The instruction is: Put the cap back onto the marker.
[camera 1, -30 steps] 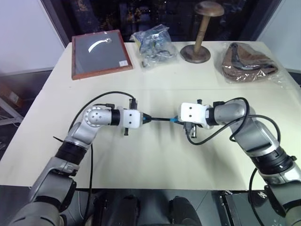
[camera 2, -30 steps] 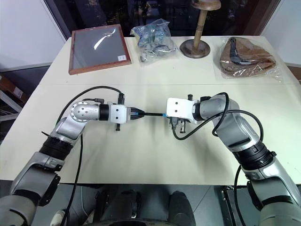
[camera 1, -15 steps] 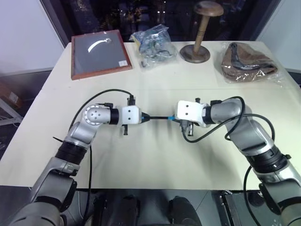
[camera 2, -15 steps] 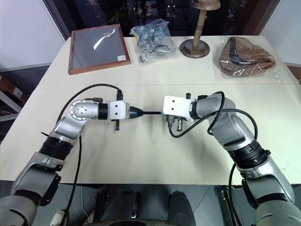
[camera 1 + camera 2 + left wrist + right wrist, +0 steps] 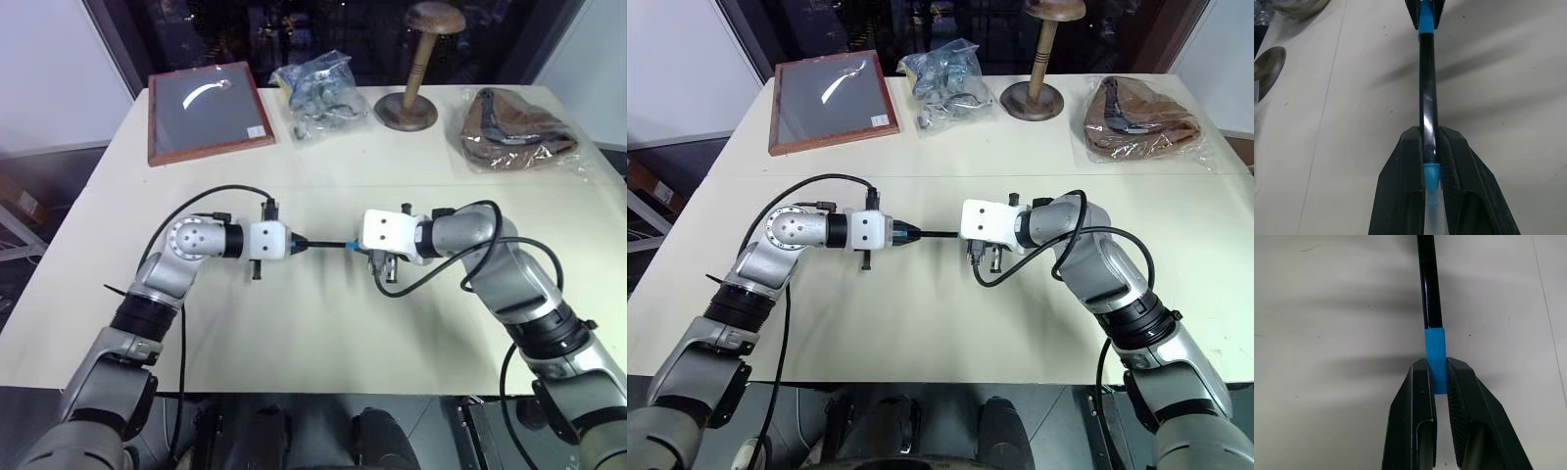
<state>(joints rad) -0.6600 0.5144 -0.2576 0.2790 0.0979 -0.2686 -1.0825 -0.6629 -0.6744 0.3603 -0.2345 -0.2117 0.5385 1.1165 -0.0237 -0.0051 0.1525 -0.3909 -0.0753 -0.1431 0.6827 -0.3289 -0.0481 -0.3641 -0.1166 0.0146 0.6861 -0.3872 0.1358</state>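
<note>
Both arms meet mid-table, above the cream tabletop (image 5: 323, 333). Left gripper (image 5: 1429, 147) is clamped on the marker (image 5: 1427, 93) near its blue-tipped tail end; right gripper (image 5: 1437, 377) is pinched tight on the cap (image 5: 1434, 350). Cap sits on the far end of the marker, the black barrel running straight out of it; can't tell if it's fully seated. Marker spans the gap between the two grippers, held off the table, roughly level.

Nothing between or under the hands. All clutter is well back along the far edge: wood-framed dark panel (image 5: 207, 111) far left, clear bag of metal parts (image 5: 318, 90) next to it, wooden stand with round base (image 5: 410, 101), brown item in plastic wrap (image 5: 517, 127) far right. Loose black cables (image 5: 220, 196) arc off each wrist, clear of the marker.
</note>
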